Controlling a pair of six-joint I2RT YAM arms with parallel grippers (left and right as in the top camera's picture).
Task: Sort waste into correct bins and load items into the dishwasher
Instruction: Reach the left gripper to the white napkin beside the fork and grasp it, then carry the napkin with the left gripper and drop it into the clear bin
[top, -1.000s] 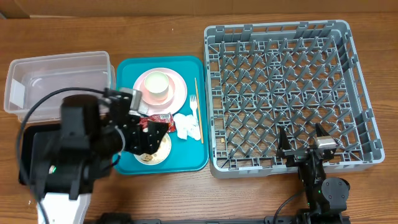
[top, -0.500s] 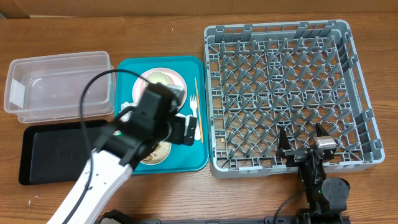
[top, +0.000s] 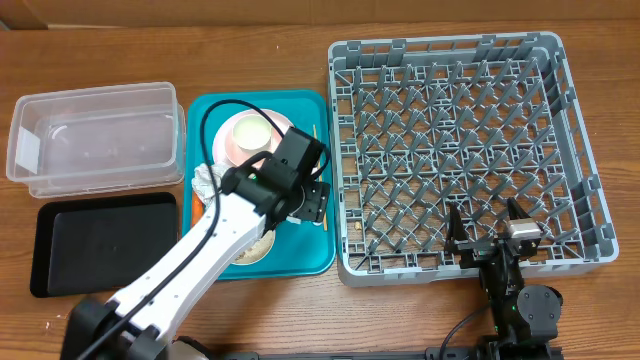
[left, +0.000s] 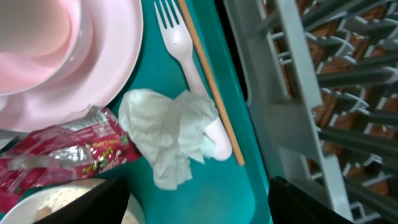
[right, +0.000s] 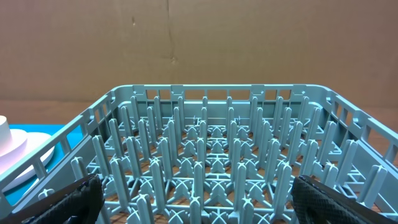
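L end effector (top: 314, 203) hangs over right part of teal tray (top: 305, 258), jaws apart. Betw. them, mid-frame in wrist view: crumpled napkin (left: 171, 134) touching white fork (left: 186, 50), w/ chopstick (left: 208, 81) just right of fork. Tight on right: dish rack (left: 292, 93) wall just past tray rim. Left blocked by red wrapper (left: 62, 152) & pink plate (left: 115, 62). Overhead: L arm (top: 200, 270) crosses tray's lower half diag. Open room: clear tub (top: 95, 92) upper left, black tray (top: 100, 240) lower left, counter (top: 400, 320) strip along bottom. Rack interior: only pegs (top: 450, 130). R end effector (top: 485, 232) at rack's lower edge, jaws wide.
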